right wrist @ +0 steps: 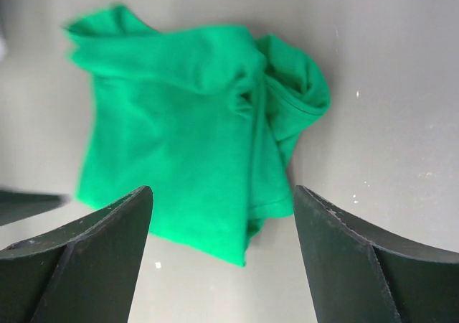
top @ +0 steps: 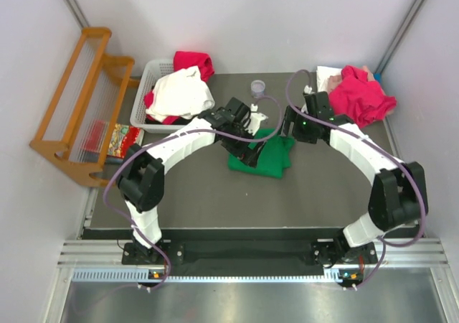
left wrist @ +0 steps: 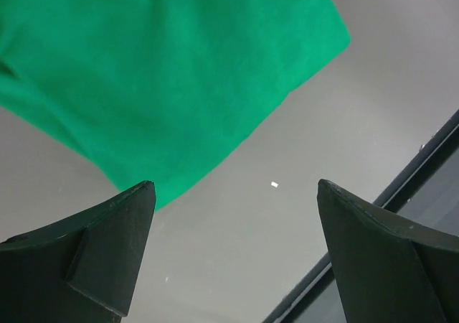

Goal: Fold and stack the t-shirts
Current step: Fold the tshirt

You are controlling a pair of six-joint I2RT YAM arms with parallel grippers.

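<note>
The white basket [top: 142,115] at the left rear of the desk [top: 186,194] holds a white t-shirt [top: 178,93] and a red t-shirt [top: 193,63], both unfolded.

The main risk sits mid-desk. The green t-shirt [top: 267,158] lies there as a rumpled, partly doubled heap, and a pinch that catches only the top layer would likely drag the bundle askew instead of making a clean fold.

The left tool [left wrist: 235,188] is released, jaws spread wide, and hangs mostly over bare desk. The shirt's lower corner reaches just past its left fingertip [left wrist: 136,208], so closing from here would probably grab little or nothing.

The right tool [right wrist: 222,191] is also released, and the shirt's near edge lies between its fingers. To its right, a bunched fold of the shirt could snag or get trapped inside the fold, leaving a lump.

At the right rear lies a crumpled magenta t-shirt [top: 362,93], well apart from both tools.
</note>
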